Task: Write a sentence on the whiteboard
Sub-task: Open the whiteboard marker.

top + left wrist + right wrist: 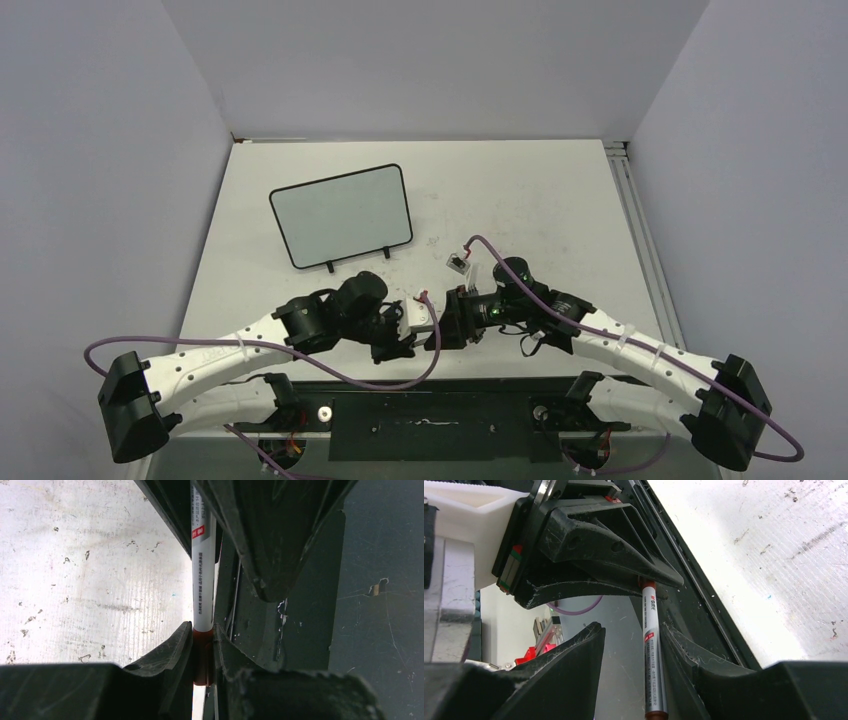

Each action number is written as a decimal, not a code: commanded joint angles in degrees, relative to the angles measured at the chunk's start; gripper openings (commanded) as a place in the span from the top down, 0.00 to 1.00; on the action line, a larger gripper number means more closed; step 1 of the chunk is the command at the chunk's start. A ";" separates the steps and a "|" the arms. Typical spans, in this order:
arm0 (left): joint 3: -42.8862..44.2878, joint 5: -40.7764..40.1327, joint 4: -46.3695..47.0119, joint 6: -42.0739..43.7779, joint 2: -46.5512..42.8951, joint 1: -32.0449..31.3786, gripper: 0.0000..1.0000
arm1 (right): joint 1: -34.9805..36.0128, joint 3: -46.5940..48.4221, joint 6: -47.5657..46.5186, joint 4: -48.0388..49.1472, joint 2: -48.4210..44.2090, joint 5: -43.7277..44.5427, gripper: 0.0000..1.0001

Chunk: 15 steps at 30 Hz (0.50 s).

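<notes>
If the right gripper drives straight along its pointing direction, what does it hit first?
The left gripper, facing it and clamped on the far end of the marker that runs between the fingers of the right gripper. Gap looks short, but depth is unclear.

Quantities: 2 arms, left arm (220, 355) and right arm (640, 350); 2 grippers, left gripper (202, 647) and right gripper (631, 630); 1 marker (202, 580), between both grippers; 1 whiteboard (341, 215); 1 table (520, 200).

A lab test cell: bare grey walls (100, 150) boxing in a scuffed white table (530, 200).
</notes>
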 commanded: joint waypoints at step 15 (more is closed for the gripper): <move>3.16 1.02 1.11 0.75 -0.69 -0.64 1.00 | 0.66 2.08 -2.02 4.16 0.70 -0.40 0.95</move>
